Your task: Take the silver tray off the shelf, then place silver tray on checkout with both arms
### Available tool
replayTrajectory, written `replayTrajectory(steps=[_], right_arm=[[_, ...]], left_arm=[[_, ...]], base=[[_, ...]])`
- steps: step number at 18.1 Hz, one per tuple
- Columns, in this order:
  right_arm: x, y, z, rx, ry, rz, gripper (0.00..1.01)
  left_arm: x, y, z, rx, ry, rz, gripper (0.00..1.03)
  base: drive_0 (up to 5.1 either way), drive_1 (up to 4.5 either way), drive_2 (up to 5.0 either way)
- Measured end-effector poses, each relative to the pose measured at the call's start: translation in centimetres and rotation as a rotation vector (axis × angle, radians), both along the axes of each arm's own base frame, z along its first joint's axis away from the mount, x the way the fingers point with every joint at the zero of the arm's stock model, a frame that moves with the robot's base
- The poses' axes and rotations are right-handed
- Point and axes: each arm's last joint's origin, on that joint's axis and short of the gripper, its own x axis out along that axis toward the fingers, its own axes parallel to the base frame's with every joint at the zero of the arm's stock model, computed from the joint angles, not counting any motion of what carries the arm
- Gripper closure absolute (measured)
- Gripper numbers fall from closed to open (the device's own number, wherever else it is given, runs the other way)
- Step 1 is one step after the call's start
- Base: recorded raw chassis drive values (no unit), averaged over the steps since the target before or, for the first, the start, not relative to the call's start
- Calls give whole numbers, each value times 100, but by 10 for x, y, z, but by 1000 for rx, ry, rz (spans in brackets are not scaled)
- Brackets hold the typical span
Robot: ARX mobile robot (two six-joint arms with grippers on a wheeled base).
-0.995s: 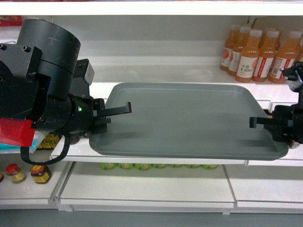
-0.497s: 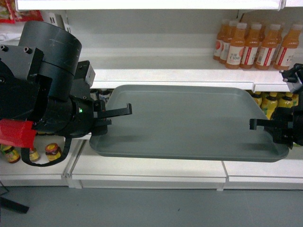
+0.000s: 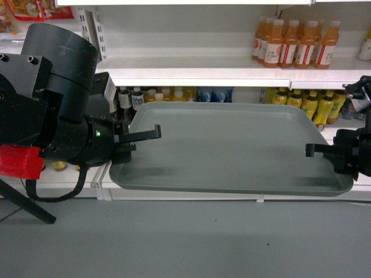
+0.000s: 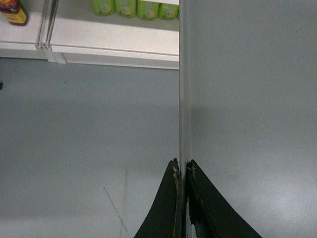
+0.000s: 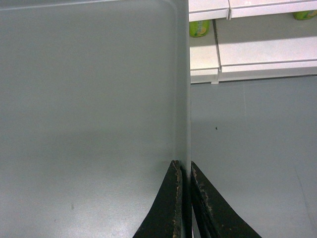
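The silver tray (image 3: 232, 145) is a flat grey-green rectangle held level in the air in front of the shelf (image 3: 203, 75), with grey floor under its near edge. My left gripper (image 3: 138, 141) is shut on the tray's left rim. The left wrist view shows the fingers pinching that rim (image 4: 182, 168) with the tray (image 4: 247, 99) on the right. My right gripper (image 3: 317, 152) is shut on the right rim. In the right wrist view it clamps the edge (image 5: 185, 168) of the tray (image 5: 89, 99). The checkout is out of view.
Orange juice bottles (image 3: 290, 43) stand on the upper right shelf board. Small bottles (image 3: 145, 95) and yellow-green ones (image 3: 313, 104) fill the row behind the tray. A low white shelf board (image 4: 114, 42) sits just above the grey floor (image 3: 174, 243). A black tripod leg (image 3: 23, 205) slants at the left.
The whole view has drawn back from the shelves, which have slid upward and shrunk, and grey floor now fills the bottom. The tray stays gripped at both ends in the same place.
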Motion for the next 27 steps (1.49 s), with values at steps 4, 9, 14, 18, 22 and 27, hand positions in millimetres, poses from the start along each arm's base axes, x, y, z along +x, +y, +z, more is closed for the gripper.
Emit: replayTrajectory(steps=[4,9,14,18,22,27], right_arm=[[0,0,0,2,6,-1,99],[0,0,0,3,5,-1,99],[0,0,0,4,4,-1,99],[0,0,0,6,1,-2,99],[0,0,0,6,3,-2,99],[0,0,0,6,6,-2,99]], left_arm=[[0,0,0,1,4,-1,100],[0,0,0,1,2,0,100],[0,0,0,2,6,0,100],[0,0,0,0,1,0,100],[0,0,0,1,5,0,100],[-1,0,-1,3,9,1,100]], base=[[3,-430,437],[5,-428,439],[0,-433,433],[2,-432,435],[2,-432,435],[2,-432,435]])
